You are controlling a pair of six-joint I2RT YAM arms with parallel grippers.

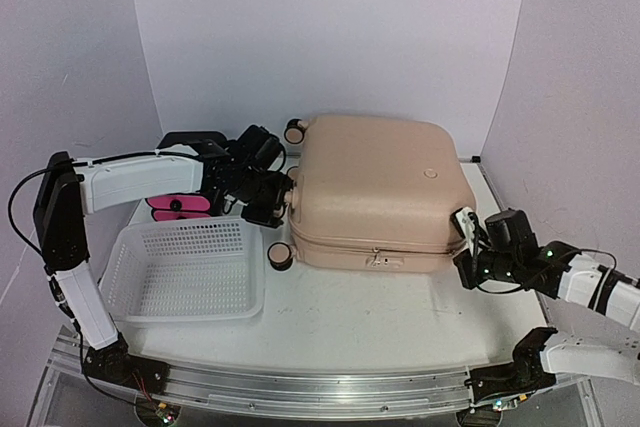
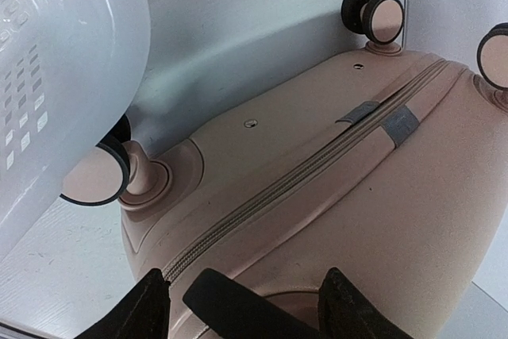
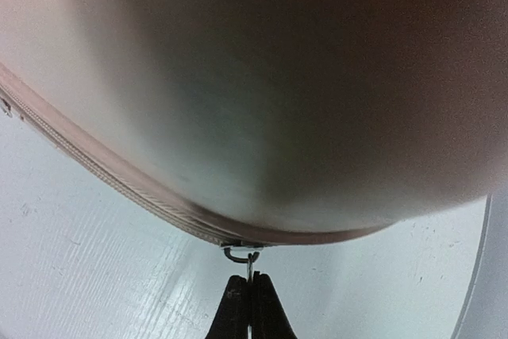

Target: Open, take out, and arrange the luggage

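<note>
Far left, white mesh basket (image 1: 180,267) just beside spinner wheel (image 1: 280,255). Left gripper (image 1: 274,205) half-spread, clamping wheel end of luggage (image 1: 370,177), flat and zipped mid-table. Right gripper (image 1: 466,226) pinched tight on zipper pull (image 3: 248,263), near right edge of table (image 1: 380,317).

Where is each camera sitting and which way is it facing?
Top external: above and behind the bases, looking down on the luggage and white basket; both arms show.
Left wrist: left gripper at bottom, facing the luggage's wheeled end.
Right wrist: right gripper at bottom, shut on the zipper pull.
Shared: all three see the luggage.
</note>
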